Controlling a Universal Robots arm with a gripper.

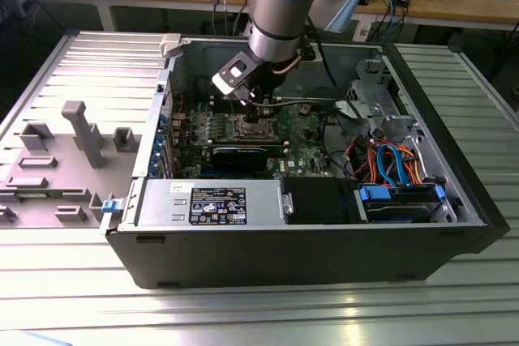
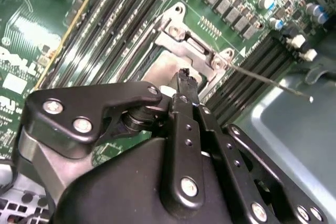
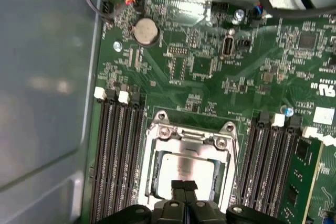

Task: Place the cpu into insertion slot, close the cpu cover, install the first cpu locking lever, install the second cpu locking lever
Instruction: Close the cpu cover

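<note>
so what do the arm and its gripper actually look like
The arm is a silvery-grey tube with pale blue joint caps; a small grey box with a dark lens sits at its wrist and a thin cable loops beside it. The gripper is black metal: bar-shaped links joined by silver screws, narrowing to two slim fingers.

Ribbed silvery metal table (image 1: pixel 259 313) spans the scene, and there sits the open computer case (image 1: pixel 308 253), flat on its side, right in the middle. Just beside it, on the exterior view's left, lies a grey fixture plate (image 1: pixel 122 168) carrying upright blocks.
</note>
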